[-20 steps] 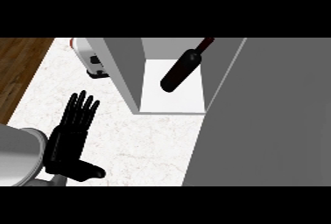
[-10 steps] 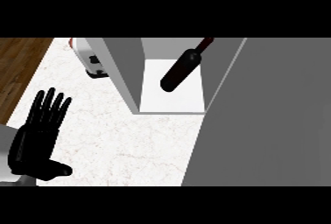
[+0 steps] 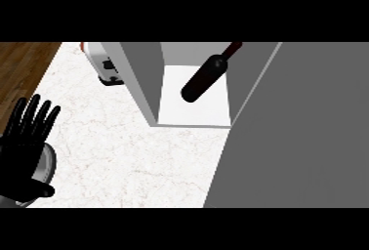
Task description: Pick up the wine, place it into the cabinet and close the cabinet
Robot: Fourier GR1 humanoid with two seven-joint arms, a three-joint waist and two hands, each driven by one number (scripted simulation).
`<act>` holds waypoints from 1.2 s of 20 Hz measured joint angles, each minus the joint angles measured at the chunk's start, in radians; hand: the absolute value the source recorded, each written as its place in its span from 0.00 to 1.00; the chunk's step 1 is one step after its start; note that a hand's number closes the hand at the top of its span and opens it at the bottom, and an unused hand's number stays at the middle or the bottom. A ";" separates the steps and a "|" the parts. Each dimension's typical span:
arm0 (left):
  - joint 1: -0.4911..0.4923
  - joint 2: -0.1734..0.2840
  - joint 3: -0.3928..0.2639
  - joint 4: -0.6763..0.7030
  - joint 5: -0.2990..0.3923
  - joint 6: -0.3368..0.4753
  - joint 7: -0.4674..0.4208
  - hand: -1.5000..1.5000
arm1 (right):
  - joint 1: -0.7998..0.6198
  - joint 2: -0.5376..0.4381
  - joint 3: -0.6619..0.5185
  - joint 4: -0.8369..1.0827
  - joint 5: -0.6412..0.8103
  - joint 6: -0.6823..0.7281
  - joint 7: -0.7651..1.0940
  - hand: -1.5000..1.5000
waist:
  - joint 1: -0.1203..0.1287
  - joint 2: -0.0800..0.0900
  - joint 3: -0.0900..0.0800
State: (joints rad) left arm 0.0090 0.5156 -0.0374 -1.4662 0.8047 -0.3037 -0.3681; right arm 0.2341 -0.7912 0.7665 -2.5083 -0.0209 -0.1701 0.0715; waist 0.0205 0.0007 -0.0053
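Note:
The dark wine bottle point(image 3: 206, 78) stands inside the open cabinet point(image 3: 194, 110), on its white floor, its red-capped neck toward the top of the head view. The cabinet's grey door point(image 3: 302, 132) stands swung out and fills the right side of the picture. My left hand point(image 3: 25, 141) rests open at the left edge over the white counter, fingers straight and pointing up, well apart from the cabinet. No right hand shows in the view.
A white and red appliance point(image 3: 104, 66) stands on the counter just left of the cabinet's side wall point(image 3: 140, 80). Brown wooden floor point(image 3: 22, 63) lies past the counter's left edge. White marble counter point(image 3: 137, 161) spreads between hand and cabinet.
My left hand has drifted left toward the picture's edge, still open. The bottle, cabinet and door have stayed where they were.

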 measured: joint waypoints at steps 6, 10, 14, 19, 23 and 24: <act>-0.002 0.028 0.027 0.019 0.020 -0.046 0.007 0.00 | -0.067 0.049 -0.036 0.008 -0.006 0.021 0.040 1.00 | 0.020 0.004 -0.002; -0.017 0.038 0.036 0.022 0.031 -0.056 0.020 0.00 | -0.142 0.105 -0.072 0.019 -0.013 0.030 0.099 1.00 | 0.035 0.007 -0.003; -0.036 0.032 0.030 0.032 0.033 -0.064 0.027 0.00 | -0.249 0.194 -0.109 0.055 -0.041 0.022 0.173 1.00 | 0.047 0.011 -0.003; -0.050 0.031 0.024 0.045 0.029 -0.084 0.026 0.00 | -0.446 0.373 -0.068 0.148 -0.073 -0.017 0.312 1.00 | 0.055 0.009 -0.003; -0.046 0.029 0.027 0.053 0.034 -0.098 0.024 0.00 | -0.661 0.556 -0.060 0.274 -0.084 -0.066 0.442 1.00 | 0.050 0.005 0.001; -0.042 0.029 0.030 0.051 0.037 -0.095 0.027 0.00 | -0.717 0.605 -0.063 0.322 -0.081 -0.079 0.466 1.00 | 0.047 0.004 0.001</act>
State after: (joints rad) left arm -0.0334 0.5441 -0.0074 -1.4149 0.8414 -0.3983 -0.3408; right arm -0.4833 -0.1864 0.7039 -2.1868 -0.1015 -0.2496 0.5379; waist 0.0678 0.0045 -0.0045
